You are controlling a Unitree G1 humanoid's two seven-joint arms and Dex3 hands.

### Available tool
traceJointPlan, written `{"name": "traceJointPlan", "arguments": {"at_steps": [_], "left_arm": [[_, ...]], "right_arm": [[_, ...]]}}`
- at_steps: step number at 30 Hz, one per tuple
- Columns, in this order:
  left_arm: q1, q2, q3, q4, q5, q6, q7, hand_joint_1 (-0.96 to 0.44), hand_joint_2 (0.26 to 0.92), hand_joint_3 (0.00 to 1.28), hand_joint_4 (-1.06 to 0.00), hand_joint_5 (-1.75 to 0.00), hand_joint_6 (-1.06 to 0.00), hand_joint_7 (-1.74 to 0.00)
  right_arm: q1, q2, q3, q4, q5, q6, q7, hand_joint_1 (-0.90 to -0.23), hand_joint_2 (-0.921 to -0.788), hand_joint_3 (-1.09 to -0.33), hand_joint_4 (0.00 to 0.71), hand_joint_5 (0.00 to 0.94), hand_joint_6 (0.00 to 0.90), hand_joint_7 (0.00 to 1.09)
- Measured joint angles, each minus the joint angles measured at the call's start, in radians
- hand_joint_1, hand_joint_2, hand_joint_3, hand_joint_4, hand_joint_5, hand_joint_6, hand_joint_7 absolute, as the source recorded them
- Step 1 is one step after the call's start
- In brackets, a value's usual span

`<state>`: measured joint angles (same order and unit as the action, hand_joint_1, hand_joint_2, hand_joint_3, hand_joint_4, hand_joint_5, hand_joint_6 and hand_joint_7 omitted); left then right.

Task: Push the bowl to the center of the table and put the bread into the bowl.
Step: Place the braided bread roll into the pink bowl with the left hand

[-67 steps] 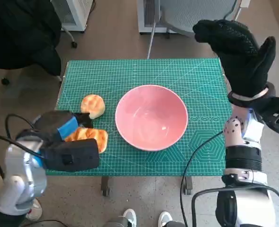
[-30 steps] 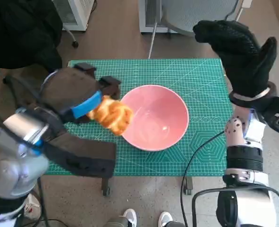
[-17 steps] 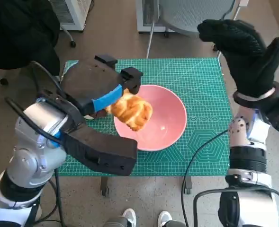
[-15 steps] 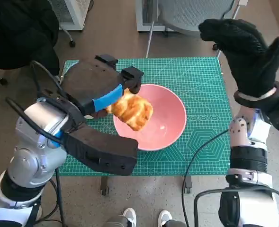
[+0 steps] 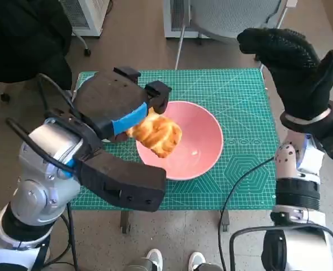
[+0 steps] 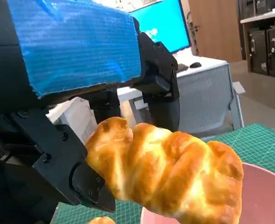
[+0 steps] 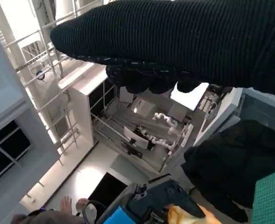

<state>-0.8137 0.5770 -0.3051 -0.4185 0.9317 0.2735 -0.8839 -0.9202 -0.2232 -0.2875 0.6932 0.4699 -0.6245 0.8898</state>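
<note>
Over the counter's left half: I see my left hand (image 5: 118, 107) raised above the green mat (image 5: 239, 96), blue tape across its back.
Left hand state: I read it as gripping the bread (image 5: 155, 132), black fingers (image 6: 158, 70) clamped behind the loaf in the left wrist view.
Bread: golden, twisted, held in the air over the bowl's left rim, not touching the bowl as far as I can tell.
Second bread: only a sliver (image 6: 99, 220) shows in the left wrist view, low beside the bowl.
Bowl: pink (image 5: 200, 147), upright, sitting near the counter's centre.
Right hand: my gloved right hand (image 5: 290, 68) is lifted above the counter's far right corner, holding nothing.
Right hand state: fingers curl forward a little, thumb apart, loosely spread.
</note>
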Motion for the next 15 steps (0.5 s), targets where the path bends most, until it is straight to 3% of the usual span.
{"name": "traceJointPlan", "arguments": {"at_steps": [15], "left_arm": [[0.0,-0.008,0.006,-0.013,0.006,0.001,-0.014,0.0,0.921,0.21,-0.58,-1.34,-0.43,-1.3]], "right_arm": [[0.014,0.0,0.001,-0.03,0.0,0.012,-0.008,-0.736,-0.921,-0.744,0.192,0.0,0.257,0.0]]}}
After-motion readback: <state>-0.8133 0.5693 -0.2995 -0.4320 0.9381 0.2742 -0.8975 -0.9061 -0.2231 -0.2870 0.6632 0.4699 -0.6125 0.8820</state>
